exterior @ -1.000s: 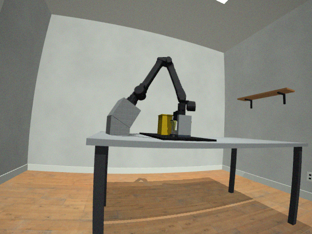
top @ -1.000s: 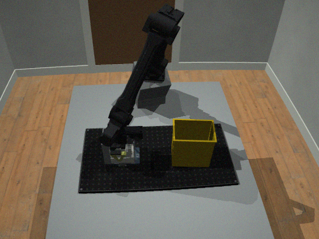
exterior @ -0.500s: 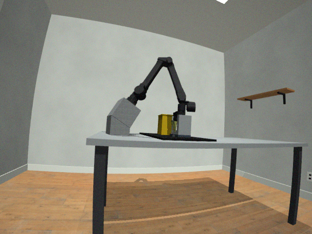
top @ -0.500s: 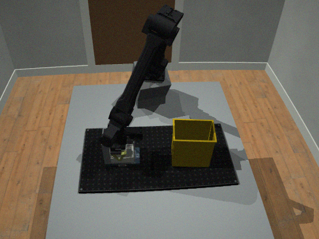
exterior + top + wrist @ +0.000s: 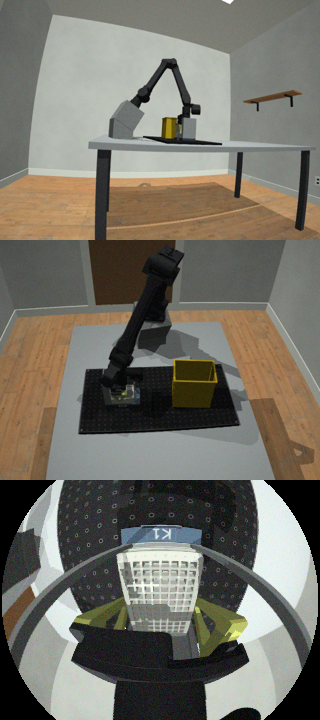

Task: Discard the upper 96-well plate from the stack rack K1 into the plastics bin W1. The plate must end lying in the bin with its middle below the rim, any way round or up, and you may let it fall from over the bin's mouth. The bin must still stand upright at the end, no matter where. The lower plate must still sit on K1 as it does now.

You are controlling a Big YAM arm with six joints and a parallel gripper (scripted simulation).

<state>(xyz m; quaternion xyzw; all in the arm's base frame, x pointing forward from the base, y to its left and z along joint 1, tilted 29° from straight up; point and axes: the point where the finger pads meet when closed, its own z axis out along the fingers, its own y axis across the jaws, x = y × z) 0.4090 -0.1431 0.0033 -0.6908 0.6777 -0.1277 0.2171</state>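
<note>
The stack rack K1 [image 5: 121, 395] stands on the left part of the black baseplate [image 5: 157, 400]; its blue K1 label shows in the wrist view [image 5: 160, 535]. The upper 96-well plate [image 5: 160, 590], white with a grid of wells, lies on top of the rack. My gripper [image 5: 160, 599] is down over the rack, its yellow fingers pressed against the plate's two long sides, shut on it. It also shows in the top view [image 5: 119, 394]. The lower plate is hidden under the upper one. The yellow plastics bin W1 [image 5: 193, 385] stands upright to the right of the rack.
The arm's grey base block [image 5: 125, 120] sits at the table's far side behind the baseplate. A wooden shelf [image 5: 272, 97] hangs on the right wall, away from the table.
</note>
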